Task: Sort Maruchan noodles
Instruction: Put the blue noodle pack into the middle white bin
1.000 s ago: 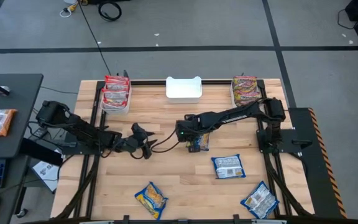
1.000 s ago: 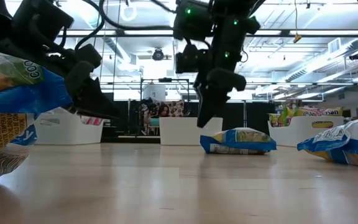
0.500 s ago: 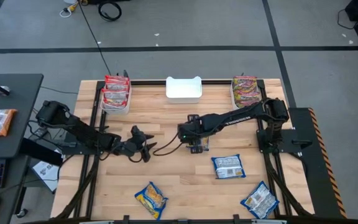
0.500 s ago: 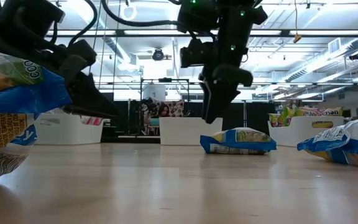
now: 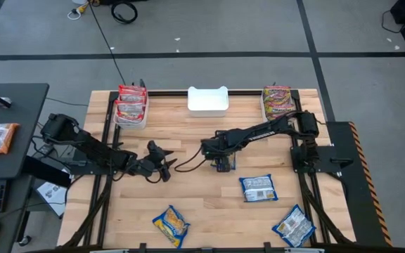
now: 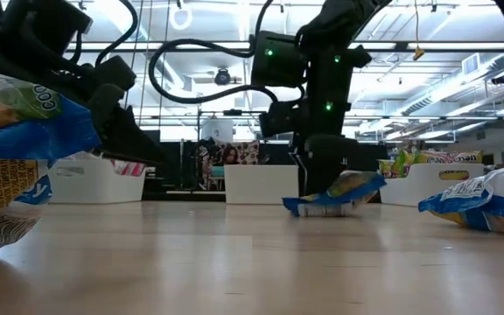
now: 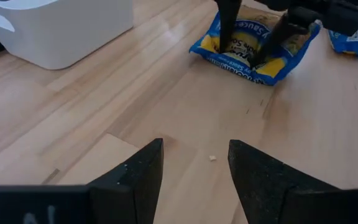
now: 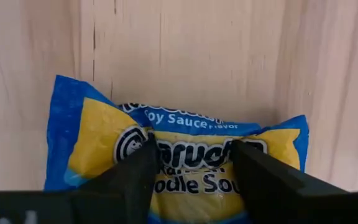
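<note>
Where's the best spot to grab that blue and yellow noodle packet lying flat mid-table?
Probably across its puffy middle, straight down from above: the blue-yellow packet lies flat on the table, leaving no edge to get under. The right claw already straddles its middle, fingers open.

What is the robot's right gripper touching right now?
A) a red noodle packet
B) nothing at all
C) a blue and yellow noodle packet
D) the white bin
C: the right gripper has its fingers down on the blue and yellow noodle packet lying on the wooden table, one on each side of its middle.
</note>
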Tool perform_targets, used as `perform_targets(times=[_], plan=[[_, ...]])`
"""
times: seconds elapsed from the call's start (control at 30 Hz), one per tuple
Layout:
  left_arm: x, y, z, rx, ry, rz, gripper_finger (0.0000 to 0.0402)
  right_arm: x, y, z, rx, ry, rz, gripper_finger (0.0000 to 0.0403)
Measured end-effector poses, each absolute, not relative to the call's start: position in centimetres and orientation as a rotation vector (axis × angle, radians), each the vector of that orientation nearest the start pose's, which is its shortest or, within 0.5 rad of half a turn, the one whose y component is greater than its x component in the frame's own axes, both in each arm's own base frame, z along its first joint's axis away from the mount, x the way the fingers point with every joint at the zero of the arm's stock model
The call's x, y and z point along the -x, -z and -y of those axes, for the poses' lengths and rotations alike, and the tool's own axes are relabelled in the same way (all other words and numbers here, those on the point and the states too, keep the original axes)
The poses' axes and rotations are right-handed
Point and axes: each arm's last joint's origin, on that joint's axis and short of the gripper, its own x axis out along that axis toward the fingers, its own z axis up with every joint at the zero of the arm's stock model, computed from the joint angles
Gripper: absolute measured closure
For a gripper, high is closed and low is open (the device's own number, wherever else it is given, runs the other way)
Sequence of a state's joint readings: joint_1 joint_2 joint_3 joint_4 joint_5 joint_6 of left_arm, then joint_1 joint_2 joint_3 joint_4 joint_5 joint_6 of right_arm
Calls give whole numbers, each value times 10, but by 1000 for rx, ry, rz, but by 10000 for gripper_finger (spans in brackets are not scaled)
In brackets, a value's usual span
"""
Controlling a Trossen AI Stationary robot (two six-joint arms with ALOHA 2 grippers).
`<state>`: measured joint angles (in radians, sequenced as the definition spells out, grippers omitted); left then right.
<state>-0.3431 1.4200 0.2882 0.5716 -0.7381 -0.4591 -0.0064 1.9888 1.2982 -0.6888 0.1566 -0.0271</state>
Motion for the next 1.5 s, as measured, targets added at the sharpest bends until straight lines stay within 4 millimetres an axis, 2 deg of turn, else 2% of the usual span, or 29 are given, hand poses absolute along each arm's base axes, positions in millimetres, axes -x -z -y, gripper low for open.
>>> perform_targets(times=[0.13,0.3,0.37,0.5,0.6,0.67,0.77,0.87,0.93,1.1,1.27,1.33,1.5], plan=[[-209,-121,52,155,-497,-379,214,-374,-136,10,144,111,-1379,239],[-210,-121,47,157,-518,-378,214,-376,-136,11,174,90,-1367,357],[-210,-121,46,152,-522,-381,214,-377,-138,11,197,73,-1364,384],[-210,-121,45,136,-518,-387,214,-381,-155,12,234,52,-1280,384],[-210,-121,46,134,-518,-388,214,-382,-192,22,259,63,-1104,384],[-210,-121,46,133,-517,-390,214,-382,-218,34,268,104,-955,384],[-210,-120,46,129,-518,-395,214,-372,-243,57,280,177,-765,385],[-210,-120,46,129,-518,-397,214,-362,-265,85,296,269,-534,385],[-210,-120,46,128,-517,-398,214,-356,-271,107,313,328,-405,385],[-210,-120,46,129,-517,-396,214,-348,-258,165,306,348,-253,385],[-210,-120,46,132,-517,-393,214,-355,-221,215,252,315,-321,385],[-210,-120,46,134,-515,-393,214,-359,-209,231,231,302,-343,385],[-210,-120,46,134,-515,-392,214,-366,-196,258,215,294,-340,385]])
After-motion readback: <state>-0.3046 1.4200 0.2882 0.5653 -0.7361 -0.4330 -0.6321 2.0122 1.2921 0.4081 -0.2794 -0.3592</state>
